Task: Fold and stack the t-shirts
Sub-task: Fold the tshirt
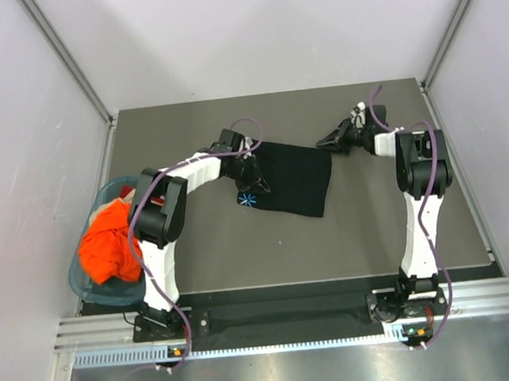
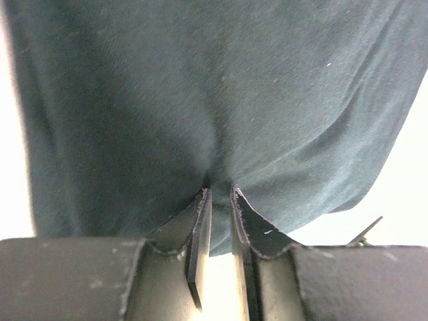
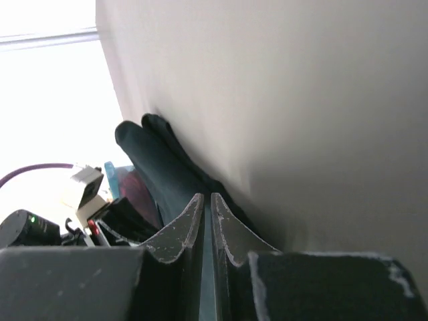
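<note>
Black shirt (image 1: 294,182) lying flat on the table.
Left tool (image 2: 219,190) is part open over the shirt and right tool (image 3: 206,197) is shut at its back right corner, apparently to spread the cloth for folding.

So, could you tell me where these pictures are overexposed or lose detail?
Top external: evenly lit and sharp, though the large black cloth t-shirt reads as a flat dark patch. Left wrist: the shirt looks washed-out and grainy, with the background at both sides blown out white. Right wrist: the upper left is blown out white.
</note>
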`<state>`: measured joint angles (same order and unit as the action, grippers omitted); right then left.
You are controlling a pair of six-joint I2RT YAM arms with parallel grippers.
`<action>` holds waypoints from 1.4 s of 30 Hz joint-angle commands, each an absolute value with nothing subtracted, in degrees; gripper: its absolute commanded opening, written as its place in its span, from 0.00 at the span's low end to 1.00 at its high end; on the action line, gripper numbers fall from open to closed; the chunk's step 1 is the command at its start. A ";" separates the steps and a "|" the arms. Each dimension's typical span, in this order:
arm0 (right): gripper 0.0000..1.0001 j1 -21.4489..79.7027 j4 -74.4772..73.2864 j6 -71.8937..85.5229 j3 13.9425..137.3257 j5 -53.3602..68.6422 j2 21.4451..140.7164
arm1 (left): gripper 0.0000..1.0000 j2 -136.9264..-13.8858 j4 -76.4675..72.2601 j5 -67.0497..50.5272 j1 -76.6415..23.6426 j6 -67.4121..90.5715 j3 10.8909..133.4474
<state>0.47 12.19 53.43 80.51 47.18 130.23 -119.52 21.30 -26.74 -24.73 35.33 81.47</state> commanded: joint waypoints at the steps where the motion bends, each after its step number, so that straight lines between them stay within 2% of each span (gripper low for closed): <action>1: 0.09 2.28 7.68 48.11 85.24 46.06 127.19 | 0.24 -114.97 26.36 -22.33 -24.00 32.52 81.74; 6: 0.09 7.02 -3.21 43.25 86.66 43.60 119.19 | 0.25 -110.48 25.05 -26.88 -19.96 36.82 81.74; 11: 0.13 12.55 -4.57 42.71 86.31 41.48 115.66 | 0.26 -108.72 20.57 -30.05 -17.32 39.20 77.97; 15: 0.13 18.53 -3.00 44.82 89.46 43.06 120.66 | 0.26 -110.12 17.59 -33.48 -16.88 40.51 75.24; 22: 0.10 25.13 9.83 54.57 93.16 43.59 130.16 | 0.25 -111.09 12.13 -34.11 -16.87 41.31 71.28; 31: 0.08 24.70 13.27 56.07 101.24 41.67 142.72 | 0.23 -112.06 17.05 -27.95 -16.61 39.64 68.47; 42: 0.10 21.45 6.68 57.65 116.01 34.20 153.19 | 0.22 -116.89 23.11 -20.57 -16.61 39.20 69.43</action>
<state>23.83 6.79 58.24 112.60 41.41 149.91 -112.84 18.81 -27.40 -16.84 40.62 69.73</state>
